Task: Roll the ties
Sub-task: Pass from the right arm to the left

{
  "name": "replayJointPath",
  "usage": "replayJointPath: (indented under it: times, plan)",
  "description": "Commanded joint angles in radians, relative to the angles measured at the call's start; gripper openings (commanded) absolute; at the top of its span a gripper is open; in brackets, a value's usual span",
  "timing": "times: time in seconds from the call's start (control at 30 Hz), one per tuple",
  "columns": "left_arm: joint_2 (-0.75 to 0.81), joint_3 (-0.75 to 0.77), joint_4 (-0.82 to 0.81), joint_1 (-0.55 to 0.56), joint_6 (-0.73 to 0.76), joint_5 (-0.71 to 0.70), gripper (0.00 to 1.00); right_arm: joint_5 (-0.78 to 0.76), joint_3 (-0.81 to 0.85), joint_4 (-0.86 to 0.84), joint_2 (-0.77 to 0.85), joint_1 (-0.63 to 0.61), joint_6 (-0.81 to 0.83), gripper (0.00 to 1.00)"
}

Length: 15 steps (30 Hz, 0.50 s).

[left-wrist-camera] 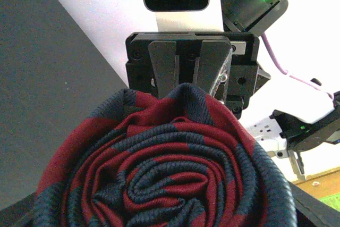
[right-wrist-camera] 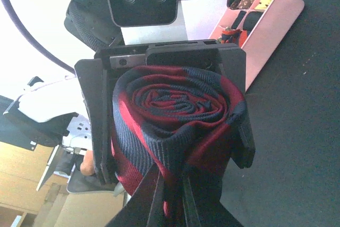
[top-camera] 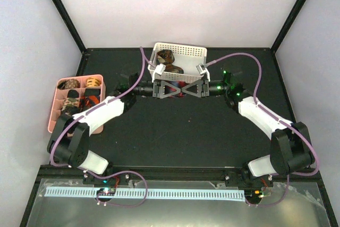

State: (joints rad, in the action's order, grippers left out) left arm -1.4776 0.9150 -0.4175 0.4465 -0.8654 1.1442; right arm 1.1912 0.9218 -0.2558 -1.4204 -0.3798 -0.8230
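Red-and-navy tie coil [left-wrist-camera: 170,179] snug in the left gripper [right-wrist-camera: 170,131], right gripper [left-wrist-camera: 188,81] tight on its outer edge.

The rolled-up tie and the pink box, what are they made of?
The tie looks like woven fabric, matte: fine ribbed threads show and it folds softly. The pink box is probably plastic: smooth, even walls with a slight sheen.

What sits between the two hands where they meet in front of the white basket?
A coiled red-and-navy tie, gripped by the left hand and right hand; both wrist views show it.
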Motion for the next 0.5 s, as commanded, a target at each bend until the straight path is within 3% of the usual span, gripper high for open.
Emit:
replayJointPath:
  times: [0.0, 0.27, 0.47]
  plan:
    - [-0.009, 0.009, -0.081, 0.004, -0.046, 0.029, 0.74, -0.003, -0.009, -0.054, 0.009, -0.010, -0.025, 0.02]
    - [-0.011, 0.010, -0.084, 0.004, -0.049, 0.023, 0.53, -0.008, -0.018, -0.048, 0.011, -0.014, -0.018, 0.02]
    - [0.008, 0.013, 0.006, -0.004, 0.039, 0.004, 0.39, -0.020, -0.009, 0.005, 0.009, -0.015, 0.026, 0.02]
